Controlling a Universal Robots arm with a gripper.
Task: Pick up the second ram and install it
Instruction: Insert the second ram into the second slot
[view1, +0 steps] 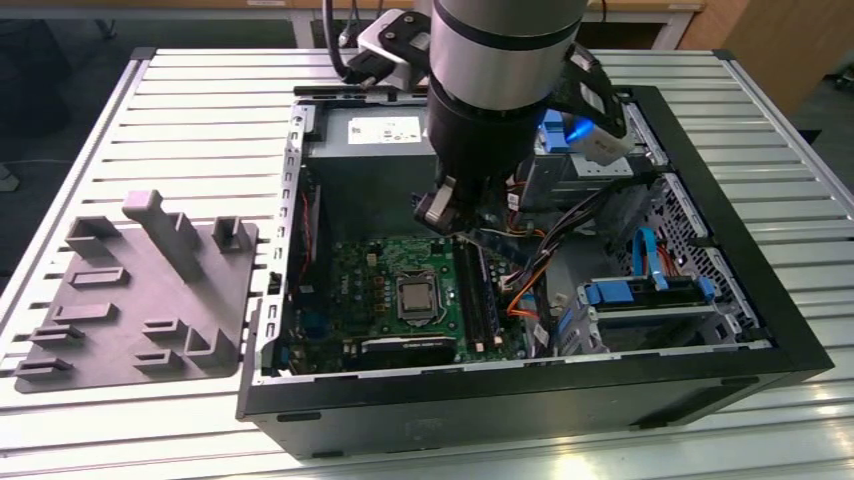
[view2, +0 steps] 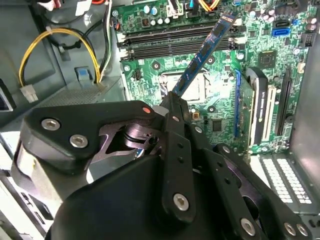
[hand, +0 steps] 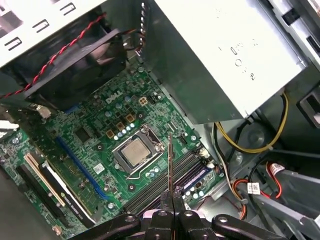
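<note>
Blue-black, thin and light, likely stiff yet brittle, the memory stick (view2: 202, 55) is pinched at one end, flat faces between the closed pincer (view2: 175, 102), above the sockets (view1: 477, 295) at three o'clock of the processor (view1: 416, 298) in the exterior view.

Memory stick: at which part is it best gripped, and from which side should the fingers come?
Pinch the memory stick across its two flat faces, as the gripper does now; it is thin and flat, so the grip sits flush. Come from the side away from the sockets, probably, leaving the part facing them free.
</note>
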